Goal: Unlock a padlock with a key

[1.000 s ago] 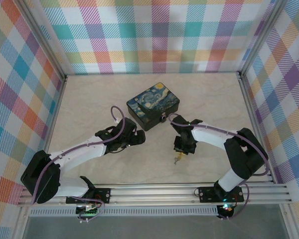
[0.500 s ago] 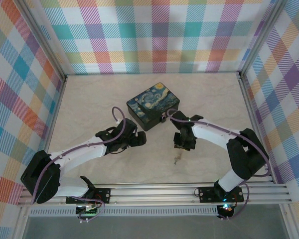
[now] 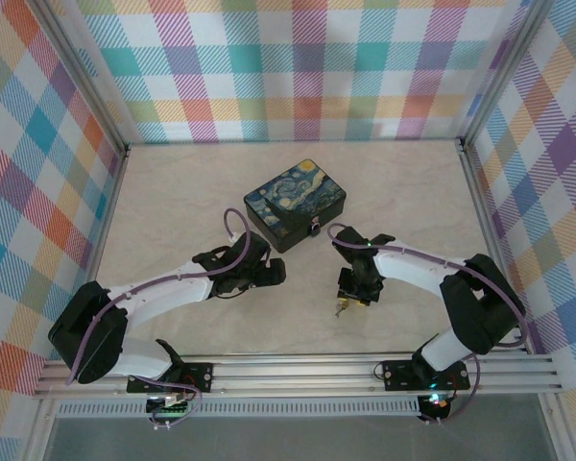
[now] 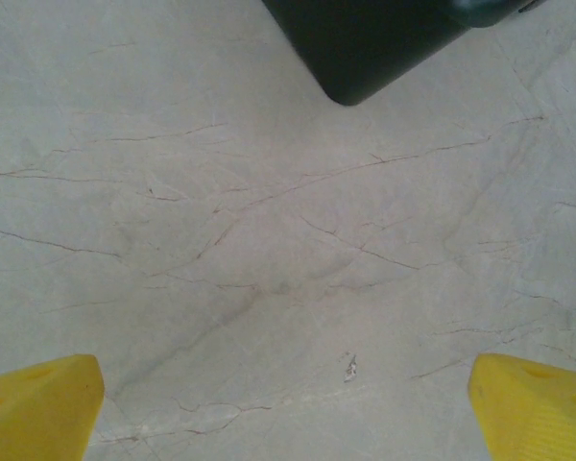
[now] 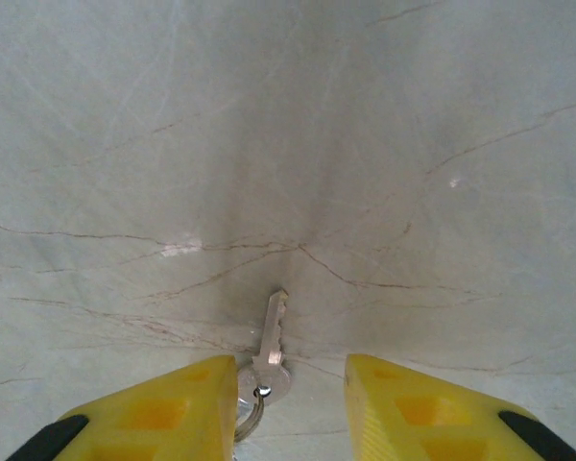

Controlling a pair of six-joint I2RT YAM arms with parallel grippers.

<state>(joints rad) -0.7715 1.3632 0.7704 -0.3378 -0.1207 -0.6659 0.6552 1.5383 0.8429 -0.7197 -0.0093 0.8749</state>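
Key flat on tabletop, lower centre of right wrist view, between right jaws (narrowly parted, not gripping it); left jaws wide

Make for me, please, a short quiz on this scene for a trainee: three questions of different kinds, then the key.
1. True or false: the key lies on the table, between the fingers of the right gripper.
2. Choose one. The left gripper is: A) open; B) shut; C) holding the key.
3. Fill the gap: in the top view, the box lies ___ from the arm bases than the key.

Key: 1 true; 2 A; 3 farther.
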